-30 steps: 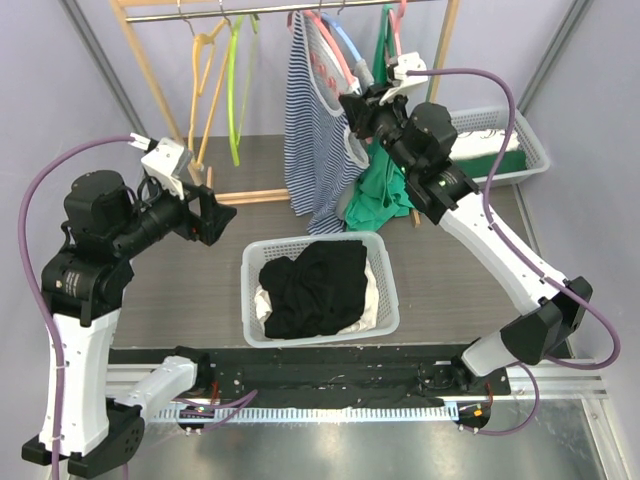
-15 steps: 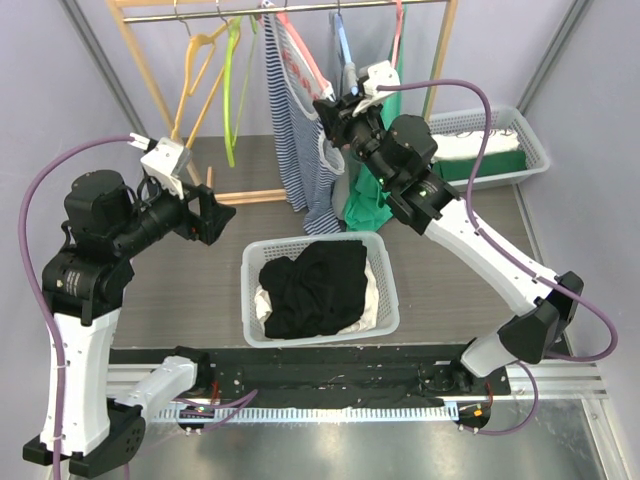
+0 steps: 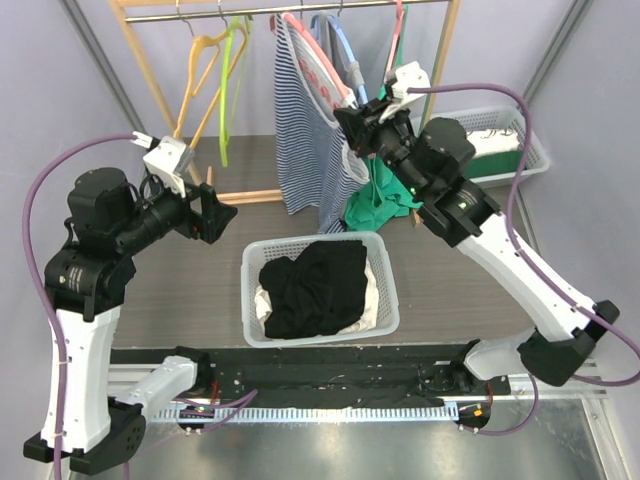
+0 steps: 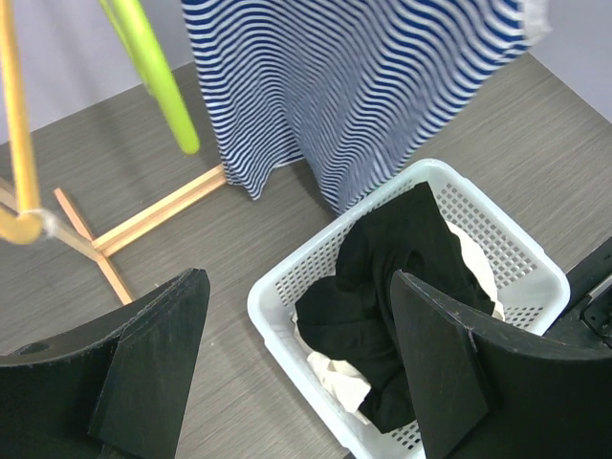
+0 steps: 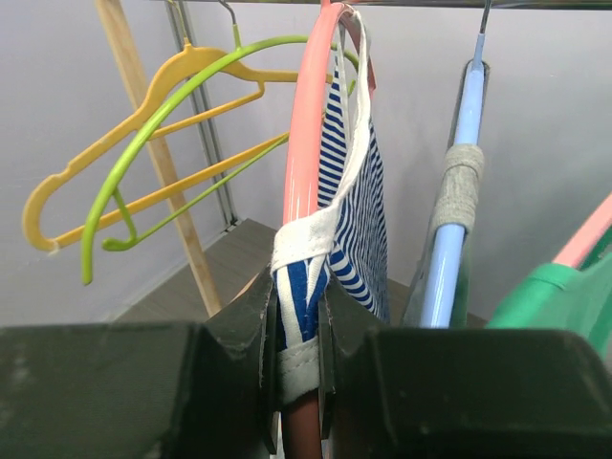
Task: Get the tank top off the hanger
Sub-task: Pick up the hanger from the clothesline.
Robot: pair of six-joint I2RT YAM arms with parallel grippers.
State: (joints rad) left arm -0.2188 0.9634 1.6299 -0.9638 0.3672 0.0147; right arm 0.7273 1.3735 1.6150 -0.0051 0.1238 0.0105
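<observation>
The tank top (image 3: pixel 305 130) has navy and white stripes with white trim. It sits on a pink hanger (image 5: pixel 306 143), near a yellow hanger (image 4: pixel 10 96), a lime hanger (image 4: pixel 153 72) and a blue hanger (image 5: pixel 449 258) with a grey band. There is a green garment (image 5: pixel 555 296), a white basket (image 4: pixel 277 287) with black cloth (image 4: pixel 402 258), and a grey wood-grain table (image 4: pixel 143 182)
</observation>
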